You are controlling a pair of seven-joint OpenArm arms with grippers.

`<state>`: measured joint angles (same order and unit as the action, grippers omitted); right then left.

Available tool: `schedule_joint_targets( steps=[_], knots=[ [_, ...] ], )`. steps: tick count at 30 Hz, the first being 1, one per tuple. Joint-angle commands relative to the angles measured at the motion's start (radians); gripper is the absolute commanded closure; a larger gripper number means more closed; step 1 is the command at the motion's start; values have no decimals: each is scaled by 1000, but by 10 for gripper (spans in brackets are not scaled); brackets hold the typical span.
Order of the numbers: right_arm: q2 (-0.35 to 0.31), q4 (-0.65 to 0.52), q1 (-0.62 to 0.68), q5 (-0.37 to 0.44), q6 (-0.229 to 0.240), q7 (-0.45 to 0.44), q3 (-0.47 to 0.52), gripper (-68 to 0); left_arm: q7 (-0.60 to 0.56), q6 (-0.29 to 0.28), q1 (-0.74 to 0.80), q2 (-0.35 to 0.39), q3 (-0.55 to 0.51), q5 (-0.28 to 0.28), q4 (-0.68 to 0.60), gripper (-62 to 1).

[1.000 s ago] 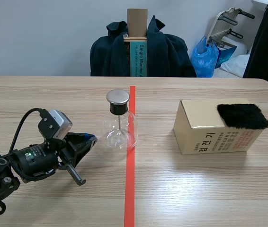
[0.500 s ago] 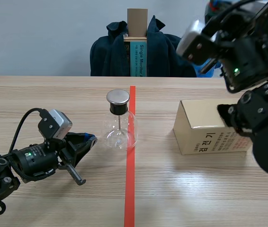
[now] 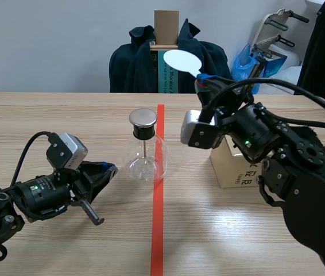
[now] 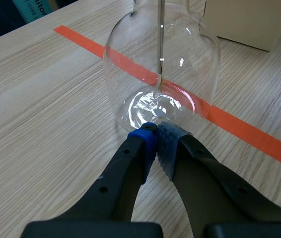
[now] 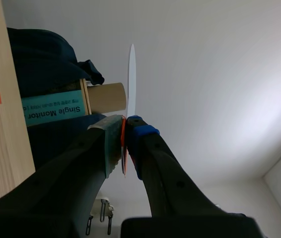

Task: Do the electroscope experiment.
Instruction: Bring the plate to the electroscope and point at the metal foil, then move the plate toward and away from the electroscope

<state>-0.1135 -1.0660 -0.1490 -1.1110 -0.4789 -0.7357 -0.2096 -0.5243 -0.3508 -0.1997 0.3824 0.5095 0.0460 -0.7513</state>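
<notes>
Bright, even indoor light. Faint shadows lie under the flask (image 3: 145, 158) and box (image 3: 229, 171) on the counter (image 3: 65, 121); white glare glints in the flask's base.

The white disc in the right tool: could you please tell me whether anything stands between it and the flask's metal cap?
Nothing visible does. The right tool holds the white disc above and beside the metal cap, with open air between. The left tool lies low by the flask, outside that path.
</notes>
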Motion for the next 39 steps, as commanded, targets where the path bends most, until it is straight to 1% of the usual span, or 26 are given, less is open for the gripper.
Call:
schedule_joint_targets(
  steps=[1,4,15,18,22,29,35,39],
  knots=[
    [-11,-9,-14,10,-19,-18,-5,-8,-10,1,-16,-2,-4,13,-14,-30],
    [-11,13,-12,-8,-30,-33,-23,-6,-10,1,-16,-2,-4,13,-14,-30],
    [-19,33,41,-90,-29,-37,-33,-6,-9,1,-16,-2,-4,13,-14,-30],
    [-26,33,51,-91,-29,-47,-33,-6,-10,1,-16,-2,-4,13,-14,-30],
    [-31,33,52,-91,-31,-83,-33,-7,-10,1,-16,-2,-4,13,-14,-30],
    [-30,33,52,-91,-64,-138,-33,-7,-10,1,-16,-2,-4,13,-14,-30],
    [-31,33,52,-91,-64,-208,-33,-7,-10,1,-16,-2,-4,13,-14,-30],
    [-31,33,52,-91,-64,-233,-33,-7,-10,1,-16,-2,-4,13,-14,-30]
  ],
)
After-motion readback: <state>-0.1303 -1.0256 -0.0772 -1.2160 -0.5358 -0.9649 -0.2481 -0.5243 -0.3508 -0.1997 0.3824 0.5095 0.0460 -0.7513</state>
